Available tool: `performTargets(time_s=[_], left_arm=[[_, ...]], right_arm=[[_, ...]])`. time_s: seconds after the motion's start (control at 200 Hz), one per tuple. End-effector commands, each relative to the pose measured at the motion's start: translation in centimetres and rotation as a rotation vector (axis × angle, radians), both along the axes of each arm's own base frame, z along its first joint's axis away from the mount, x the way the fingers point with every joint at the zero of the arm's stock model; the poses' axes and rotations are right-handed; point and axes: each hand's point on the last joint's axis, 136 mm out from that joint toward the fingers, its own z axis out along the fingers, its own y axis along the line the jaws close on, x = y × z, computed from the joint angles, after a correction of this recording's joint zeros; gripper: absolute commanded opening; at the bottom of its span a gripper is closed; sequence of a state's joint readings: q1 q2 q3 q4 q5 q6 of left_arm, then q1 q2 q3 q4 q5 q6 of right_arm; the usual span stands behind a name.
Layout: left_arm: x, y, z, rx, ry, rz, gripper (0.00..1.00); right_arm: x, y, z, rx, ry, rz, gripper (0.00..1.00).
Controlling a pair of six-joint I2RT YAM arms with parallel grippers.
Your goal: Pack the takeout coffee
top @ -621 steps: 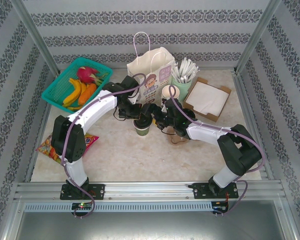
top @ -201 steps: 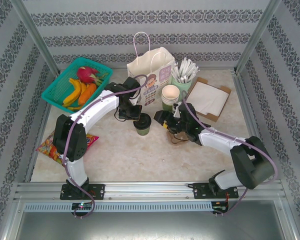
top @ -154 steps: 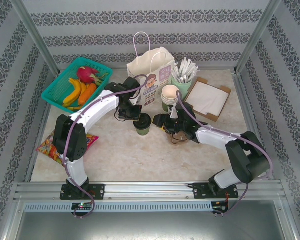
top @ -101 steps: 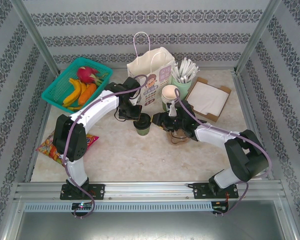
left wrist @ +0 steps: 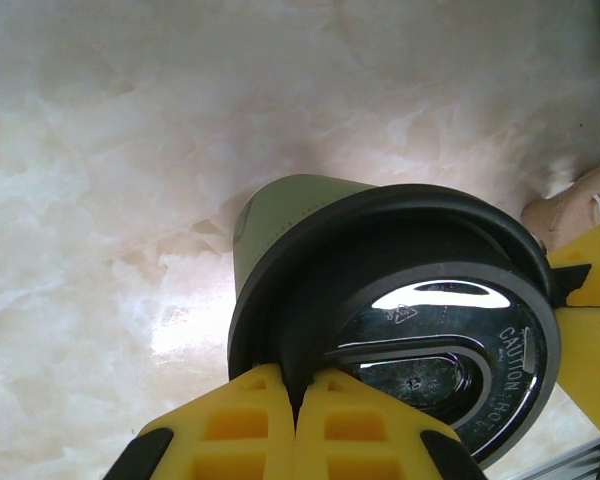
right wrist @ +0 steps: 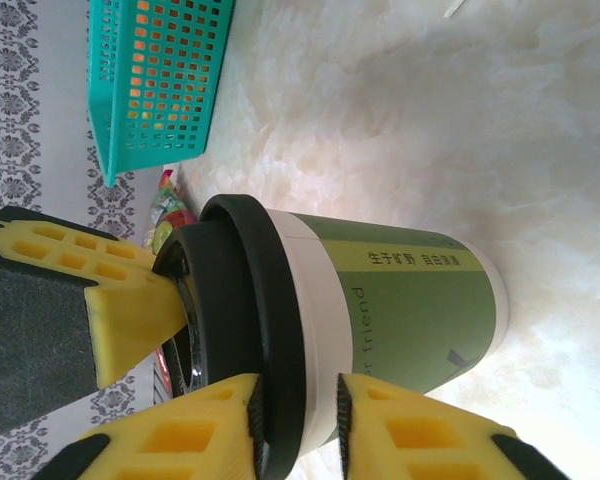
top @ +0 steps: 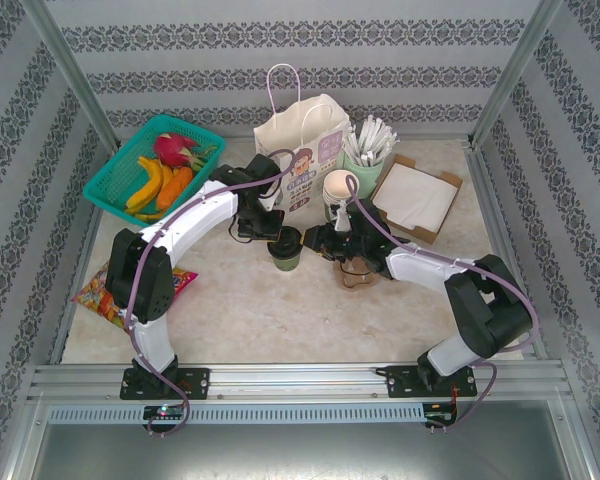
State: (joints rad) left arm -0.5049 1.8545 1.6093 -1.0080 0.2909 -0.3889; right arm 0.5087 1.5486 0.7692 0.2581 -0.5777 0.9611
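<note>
Green paper under a black lid: the takeout coffee [top: 285, 250] stands upright on the marbled table [top: 250, 310], just in front of the paper bag [top: 302, 140] and outside it. By my reckoning the packing proper is not yet done. The lid is on, and what is left is to lift the cup and lower it through the bag's open top.

My left gripper [left wrist: 300, 385] is clenched on the lid's raised rim, one yellow finger inside the recess and one outside. My right gripper [right wrist: 300, 400] sits at the cup's side with a narrow gap between its fingers, level with the lid's skirt. I cannot tell whether it bites on anything.

The cup itself has an olive-green wall with pale printed lines, and a white band just under the lid. The lid is glossy, embossed with caution lettering around an oval sip recess, and looks squarely seated, with no spill that I can see
</note>
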Motion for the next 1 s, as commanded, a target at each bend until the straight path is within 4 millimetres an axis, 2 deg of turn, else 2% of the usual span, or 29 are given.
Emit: performTargets(time_s=[0.0,0.145,0.375,0.54,0.709,0.774,0.834,0.994], left_arm=[[-2.1,0.4,-5.0,0.100,0.114,-0.051,0.00],[-2.3,1.1,-5.6,0.146,0.140,-0.061,0.00],[-2.7,1.7,-7.6,0.192,0.201,-0.055,0.00],[-4.2,3.3,-11.1,0.256,0.326,-0.049,0.00],[-6.9,5.1,-14.3,0.313,0.446,-0.068,0.00],[-7.5,5.5,-14.9,0.319,0.467,-0.071,0.00],[-7.1,5.6,-14.5,0.316,0.445,-0.078,0.00],[-4.1,4.0,-9.9,0.238,0.272,-0.119,0.00]], right_arm=[[-0.1,0.2,-0.7,-0.046,0.020,0.002,0.23],[-1.0,-1.1,-3.4,-0.143,0.114,-0.030,0.16],[-3.3,-3.9,-8.0,-0.302,0.281,-0.078,0.16],[-5.6,-6.5,-11.6,-0.448,0.410,-0.096,0.16],[-7.8,-7.8,-13.7,-0.513,0.482,-0.086,0.17],[-7.9,-7.6,-13.6,-0.501,0.475,-0.075,0.18],[-7.2,-6.6,-12.4,-0.460,0.425,-0.063,0.21],[-3.8,-2.8,-5.9,-0.265,0.214,-0.027,0.29]])
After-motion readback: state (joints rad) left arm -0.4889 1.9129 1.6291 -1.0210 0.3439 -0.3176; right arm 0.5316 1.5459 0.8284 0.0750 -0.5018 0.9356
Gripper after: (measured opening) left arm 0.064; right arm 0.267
